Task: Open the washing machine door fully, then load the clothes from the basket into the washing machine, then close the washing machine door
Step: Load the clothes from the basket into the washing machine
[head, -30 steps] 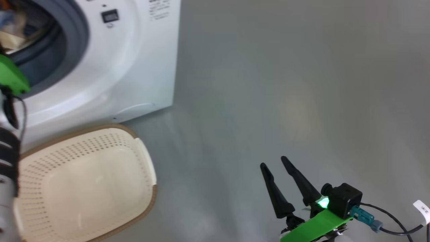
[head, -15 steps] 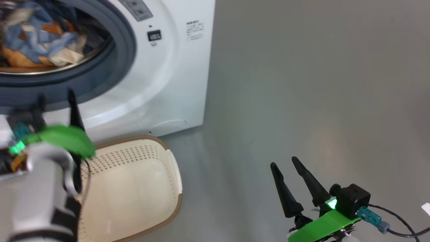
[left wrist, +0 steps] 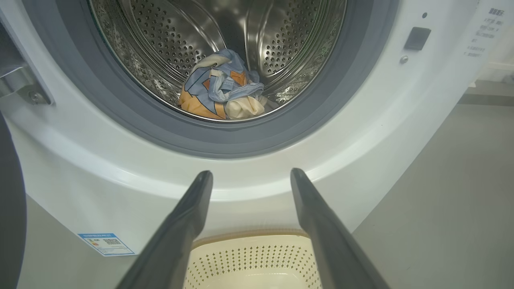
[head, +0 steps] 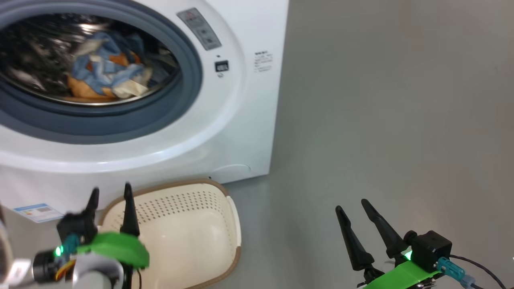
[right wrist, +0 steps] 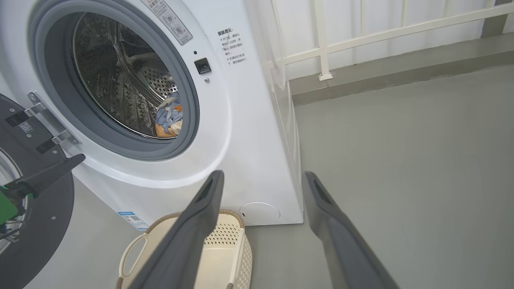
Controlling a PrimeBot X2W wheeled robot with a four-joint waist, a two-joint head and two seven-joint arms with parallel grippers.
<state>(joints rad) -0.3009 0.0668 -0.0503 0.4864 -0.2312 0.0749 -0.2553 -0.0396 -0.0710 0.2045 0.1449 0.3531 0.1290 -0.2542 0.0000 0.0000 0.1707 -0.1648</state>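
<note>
The white washing machine (head: 241, 120) stands with its round black door (right wrist: 44, 224) swung open to the left. The clothes (head: 104, 76), a blue, orange and beige bundle, lie at the bottom of the steel drum, also seen as the clothes (left wrist: 221, 94) and the clothes (right wrist: 168, 118). The cream basket (head: 180, 208) sits on the floor before the machine, and its visible inside is bare. My left gripper (head: 111, 188) hovers open over the basket's left rim, pointing at the machine, holding nothing. My right gripper (head: 351, 205) is open over bare floor to the right.
Grey floor (head: 381, 120) stretches right of the machine. A white railing (right wrist: 361, 40) on a low ledge runs behind it. A blue label (head: 38, 210) marks the machine's lower left corner. The door hinge (left wrist: 24, 84) juts out at the opening's left.
The head camera has swung left, bringing the drum into view. My left gripper has drawn back from the drum opening down to the basket's rim. The right gripper has risen a little.
</note>
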